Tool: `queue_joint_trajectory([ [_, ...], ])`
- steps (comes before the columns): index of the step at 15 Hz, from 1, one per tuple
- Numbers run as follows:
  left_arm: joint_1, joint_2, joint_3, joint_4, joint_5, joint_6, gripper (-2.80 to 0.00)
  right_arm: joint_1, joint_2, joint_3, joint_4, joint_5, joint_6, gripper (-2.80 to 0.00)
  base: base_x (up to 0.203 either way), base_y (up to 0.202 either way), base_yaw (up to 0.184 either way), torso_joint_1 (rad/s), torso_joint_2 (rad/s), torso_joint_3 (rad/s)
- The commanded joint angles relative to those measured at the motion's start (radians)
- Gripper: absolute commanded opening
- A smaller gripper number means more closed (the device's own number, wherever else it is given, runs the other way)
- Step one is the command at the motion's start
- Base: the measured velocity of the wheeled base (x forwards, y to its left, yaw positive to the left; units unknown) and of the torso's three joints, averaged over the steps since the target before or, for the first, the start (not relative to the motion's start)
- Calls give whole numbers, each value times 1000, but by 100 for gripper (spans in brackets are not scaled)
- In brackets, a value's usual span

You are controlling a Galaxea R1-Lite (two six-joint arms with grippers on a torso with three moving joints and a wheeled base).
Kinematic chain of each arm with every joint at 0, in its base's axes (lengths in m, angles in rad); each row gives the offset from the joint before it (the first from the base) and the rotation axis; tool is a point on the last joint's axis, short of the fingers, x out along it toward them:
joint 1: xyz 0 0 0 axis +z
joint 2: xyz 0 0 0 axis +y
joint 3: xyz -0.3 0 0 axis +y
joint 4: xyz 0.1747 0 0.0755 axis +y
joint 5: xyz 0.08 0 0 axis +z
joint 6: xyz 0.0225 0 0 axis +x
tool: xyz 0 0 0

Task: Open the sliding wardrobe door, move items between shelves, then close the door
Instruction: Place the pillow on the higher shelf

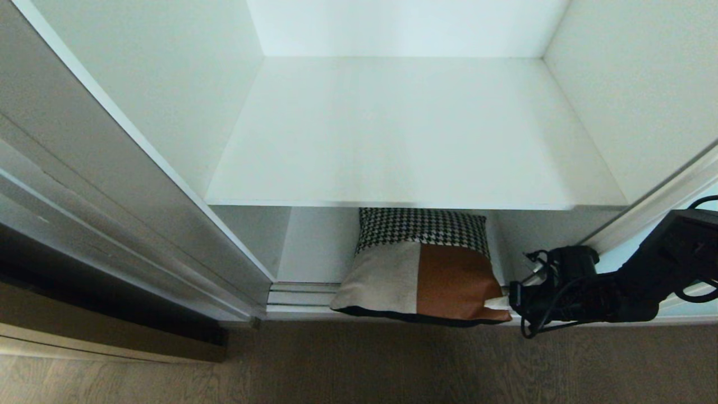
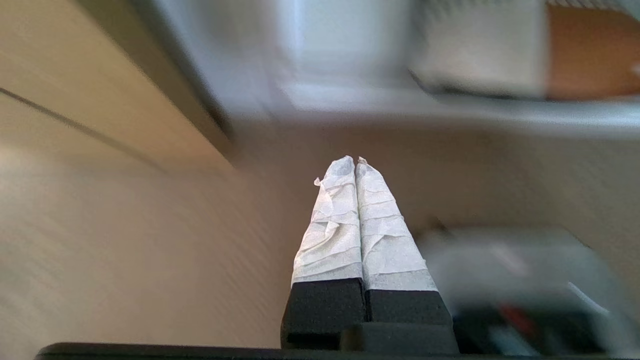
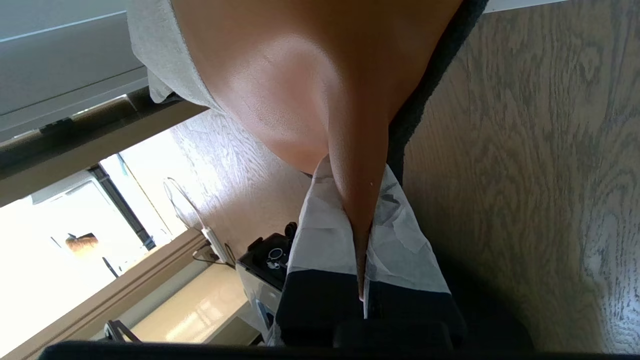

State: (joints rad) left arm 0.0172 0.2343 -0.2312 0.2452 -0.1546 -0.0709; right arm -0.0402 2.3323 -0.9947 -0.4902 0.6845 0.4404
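The wardrobe stands open. Its upper white shelf (image 1: 415, 134) is bare. In the compartment below lies one item, a cushion (image 1: 420, 269) with a houndstooth band, a beige patch, a tan-brown patch and a black underside, overhanging the front edge. My right gripper (image 1: 509, 300) is shut on the cushion's tan-brown corner (image 3: 345, 125), whose fabric is pinched between the taped fingers (image 3: 325, 235). My left gripper (image 2: 355, 161) is shut and empty, low over the wooden floor, and is outside the head view. The sliding wardrobe door's pale aqua panel (image 1: 617, 261) shows behind the right arm.
The door tracks (image 1: 297, 294) run along the compartment's front. A grey frame (image 1: 112, 185) slants down the left side, with a light wooden panel (image 1: 84, 336) below it. Wooden floor (image 1: 359, 365) lies in front. A cable and a black box (image 3: 260, 255) sit on the floor behind.
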Motion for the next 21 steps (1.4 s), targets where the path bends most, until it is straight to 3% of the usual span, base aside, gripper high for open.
queue_joint_trajectory([
  [1,0,197,-91,112,-99,-35,-280,-1,1,4,-7,6,-3,-280,0,0,0,0,0,0],
  [7,-2,740,-195,137,-249,-25,-280,0,13,8,-30,4,-5,-280,0,0,0,0,0,0],
  [11,-13,1115,-227,63,-350,121,-280,0,13,8,-30,4,-5,-280,0,0,0,0,0,0],
  [16,-56,1456,-220,-304,-385,167,-280,0,19,7,-31,3,-6,-280,0,0,0,0,0,0],
  [21,-172,1716,-211,-705,-331,94,-280,0,21,5,-30,4,-31,-280,0,0,0,0,0,0],
])
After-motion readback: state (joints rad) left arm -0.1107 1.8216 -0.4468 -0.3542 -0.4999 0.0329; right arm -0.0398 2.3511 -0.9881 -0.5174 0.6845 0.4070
